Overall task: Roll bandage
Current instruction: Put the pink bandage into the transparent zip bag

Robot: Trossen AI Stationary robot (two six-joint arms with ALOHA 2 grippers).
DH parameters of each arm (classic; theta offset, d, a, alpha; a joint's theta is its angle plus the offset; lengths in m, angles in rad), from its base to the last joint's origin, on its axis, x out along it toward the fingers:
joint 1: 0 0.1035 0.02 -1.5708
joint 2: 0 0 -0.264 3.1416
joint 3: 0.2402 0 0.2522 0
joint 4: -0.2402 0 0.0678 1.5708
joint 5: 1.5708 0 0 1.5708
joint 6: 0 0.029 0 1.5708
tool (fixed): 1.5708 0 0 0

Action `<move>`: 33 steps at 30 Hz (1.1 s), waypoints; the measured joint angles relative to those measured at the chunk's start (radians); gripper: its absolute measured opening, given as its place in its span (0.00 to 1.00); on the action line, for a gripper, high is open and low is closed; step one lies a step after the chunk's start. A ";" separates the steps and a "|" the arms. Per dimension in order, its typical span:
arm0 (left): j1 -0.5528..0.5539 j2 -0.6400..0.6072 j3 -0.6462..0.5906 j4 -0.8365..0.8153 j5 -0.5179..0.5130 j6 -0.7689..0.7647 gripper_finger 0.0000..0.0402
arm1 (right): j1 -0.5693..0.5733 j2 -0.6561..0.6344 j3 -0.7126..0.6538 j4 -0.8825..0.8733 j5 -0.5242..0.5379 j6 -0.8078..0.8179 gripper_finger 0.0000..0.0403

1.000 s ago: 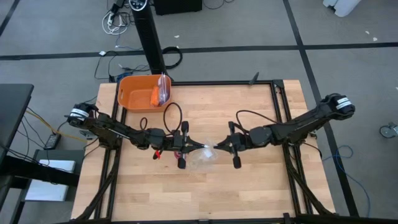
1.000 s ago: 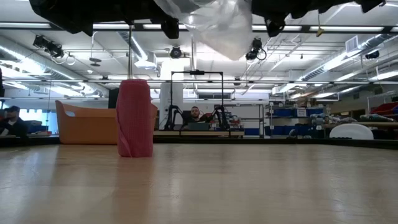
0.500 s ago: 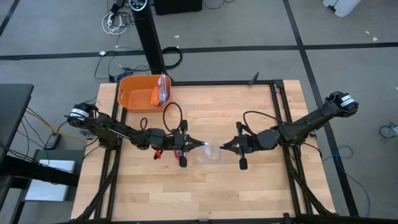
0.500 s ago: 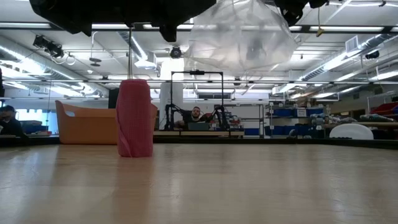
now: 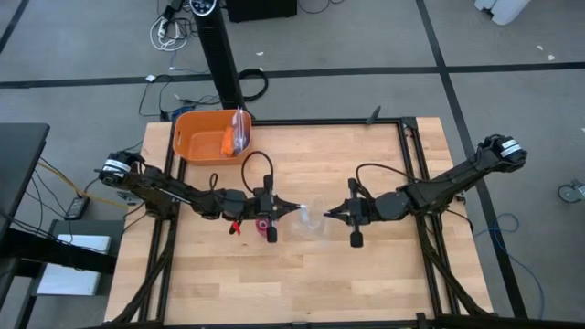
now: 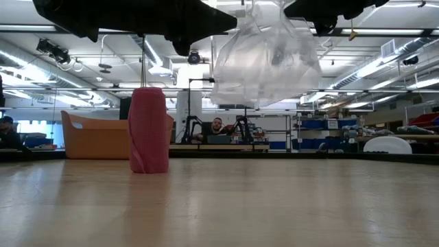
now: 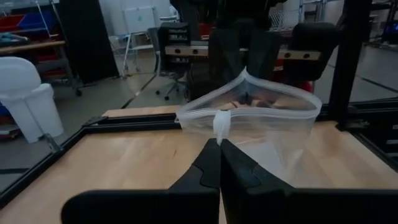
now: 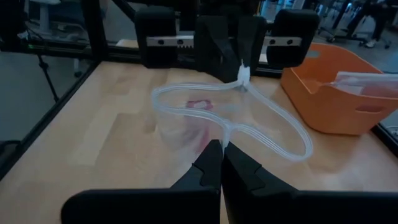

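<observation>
Fingers of the left gripper (image 5: 298, 211) and the right gripper (image 5: 329, 215) are pinched shut on opposite rims of a clear crinkled plastic bag (image 5: 313, 219), holding its mouth spread open in the air above the middle of the wooden tabletop (image 5: 366, 274). Just below the left gripper, a magenta-pink cloth bandage (image 6: 149, 130), wound into a compact roll, stands upright on the tabletop. Farther back at the far left corner sits an orange plastic tub (image 5: 203, 135).
</observation>
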 joint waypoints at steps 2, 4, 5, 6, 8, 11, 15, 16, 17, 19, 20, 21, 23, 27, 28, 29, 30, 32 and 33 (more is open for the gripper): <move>0.000 0.000 0.000 0.000 0.001 -0.003 0.00 | -0.008 0.000 -0.001 0.000 -0.006 -0.009 0.00; 0.000 0.000 0.000 0.002 0.001 -0.003 0.00 | -0.022 0.000 -0.001 0.001 -0.015 -0.009 0.00; 0.000 0.000 0.000 0.002 0.001 -0.003 0.00 | -0.031 0.000 -0.001 0.001 -0.023 -0.009 0.00; 0.000 0.000 0.000 0.001 0.000 -0.003 0.00 | -0.039 0.001 -0.001 0.001 -0.033 -0.009 0.00; 0.000 0.000 0.000 -0.003 -0.005 -0.002 0.00 | -0.049 0.001 -0.001 0.000 -0.048 -0.009 0.00; 0.000 0.000 0.000 -0.013 -0.019 0.000 0.00 | -0.052 0.001 -0.001 -0.008 -0.055 -0.010 0.00; 0.000 0.000 0.000 -0.058 -0.037 -0.011 0.00 | -0.052 0.001 -0.002 -0.008 -0.057 -0.022 0.00; 0.000 0.000 0.000 -0.070 -0.044 -0.021 0.00 | -0.052 0.001 -0.009 0.006 -0.057 -0.027 0.00; 0.000 0.000 0.000 -0.084 -0.047 -0.026 0.00 | -0.054 0.002 -0.021 0.023 -0.057 -0.028 0.00; 0.000 0.000 0.000 -0.112 -0.068 -0.031 0.00 | -0.061 0.002 -0.049 0.064 -0.058 -0.031 0.00; 0.000 0.000 0.000 -0.117 -0.077 -0.030 0.00 | -0.063 0.002 -0.062 0.095 -0.058 -0.038 0.00; 0.000 0.000 0.000 -0.114 -0.083 -0.023 0.00 | -0.065 0.002 -0.074 0.128 -0.058 -0.050 0.00; 0.000 0.000 0.000 -0.089 -0.098 -0.013 0.00 | -0.066 0.002 -0.089 0.189 -0.062 -0.059 0.00; 0.000 -0.001 0.000 -0.054 -0.105 -0.017 0.00 | -0.064 0.002 -0.095 0.215 -0.122 -0.081 0.00; 0.000 -0.001 0.000 -0.054 -0.094 -0.022 0.00 | -0.064 0.002 -0.095 0.228 -0.135 -0.083 0.00; 0.000 -0.001 0.000 -0.054 -0.079 -0.027 0.00 | -0.067 0.002 -0.095 0.236 -0.141 -0.085 0.00; 0.000 -0.001 0.000 -0.048 -0.061 -0.028 0.00 | -0.073 0.002 -0.095 0.241 -0.142 -0.090 0.00; 0.007 -0.001 0.000 -0.038 -0.019 -0.047 0.00 | -0.080 0.002 -0.095 0.242 -0.143 -0.097 0.00; 0.013 -0.001 0.000 -0.040 -0.001 -0.071 0.00 | -0.082 0.002 -0.095 0.242 -0.143 -0.097 0.00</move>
